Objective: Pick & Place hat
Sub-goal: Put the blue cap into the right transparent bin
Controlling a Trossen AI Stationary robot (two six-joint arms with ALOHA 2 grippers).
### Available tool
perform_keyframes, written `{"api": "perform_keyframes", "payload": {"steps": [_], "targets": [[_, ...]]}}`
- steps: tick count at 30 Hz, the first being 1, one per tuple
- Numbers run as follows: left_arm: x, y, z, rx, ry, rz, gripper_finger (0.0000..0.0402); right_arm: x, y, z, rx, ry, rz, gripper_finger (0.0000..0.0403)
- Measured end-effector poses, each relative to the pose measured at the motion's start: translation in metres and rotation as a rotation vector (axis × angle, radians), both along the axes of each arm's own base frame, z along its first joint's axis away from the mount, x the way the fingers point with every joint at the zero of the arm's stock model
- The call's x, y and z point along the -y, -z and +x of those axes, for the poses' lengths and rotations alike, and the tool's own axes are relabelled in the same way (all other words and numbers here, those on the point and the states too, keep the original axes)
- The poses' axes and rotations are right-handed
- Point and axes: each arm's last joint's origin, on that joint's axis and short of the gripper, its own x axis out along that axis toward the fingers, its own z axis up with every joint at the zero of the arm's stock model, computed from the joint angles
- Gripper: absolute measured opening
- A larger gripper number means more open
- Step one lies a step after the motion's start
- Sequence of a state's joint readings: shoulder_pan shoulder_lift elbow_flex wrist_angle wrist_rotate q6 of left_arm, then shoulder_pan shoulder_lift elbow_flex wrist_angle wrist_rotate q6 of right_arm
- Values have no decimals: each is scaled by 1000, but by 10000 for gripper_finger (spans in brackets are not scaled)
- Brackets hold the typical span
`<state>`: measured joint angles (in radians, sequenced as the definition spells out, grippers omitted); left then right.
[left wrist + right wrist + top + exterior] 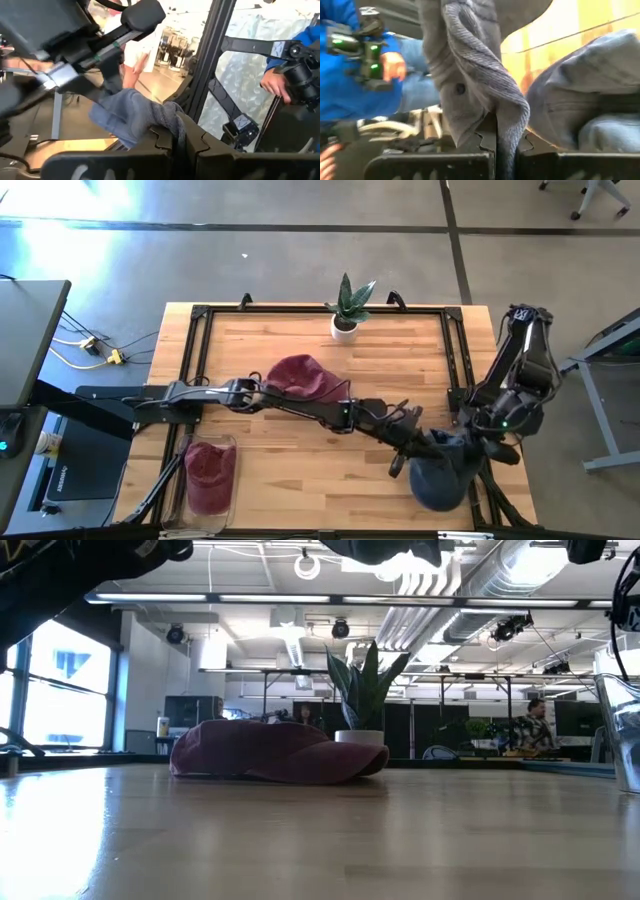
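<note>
1. Both tools, left tool [425, 442] and right tool [470, 438], pinch the blue-grey hat [440, 475] together, so I keep it stretched between them.
2. Hat hangs just below both tools; maroon hat [298, 376] lies well apart.

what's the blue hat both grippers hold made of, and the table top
Blue hat: soft woven cloth, probably cotton or denim, matte; it folds and droops where it is pinched. Table top: light wood planks, going by the visible grain and seams, with a smooth, slightly glossy finish.
</note>
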<state>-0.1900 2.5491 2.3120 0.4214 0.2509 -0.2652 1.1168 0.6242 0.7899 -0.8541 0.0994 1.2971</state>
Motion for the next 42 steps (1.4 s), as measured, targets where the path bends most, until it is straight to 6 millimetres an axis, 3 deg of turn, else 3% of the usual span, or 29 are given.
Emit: {"api": "perform_keyframes", "payload": {"steps": [8, 16, 27, 35, 42], "targets": [[-3, -6, -1, 47, -54, -50, 0, 8, -20, -2, 58, 59, 25, 0], [-4, -5, 0, 40, -115, -51, 0, 12, -13, -4, -44, 64, -45, 0], [-3, 38, 12, 17, -181, 15, 0, -9, -2, 2, -157, -26, -138, 0], [1, 47, 12, -111, -25, -90, 0, -25, 2, 2, -146, -65, -160, 0], [2, 52, 12, -158, -14, -106, 0, -27, 42, 2, -130, -67, -200, 0]]}}
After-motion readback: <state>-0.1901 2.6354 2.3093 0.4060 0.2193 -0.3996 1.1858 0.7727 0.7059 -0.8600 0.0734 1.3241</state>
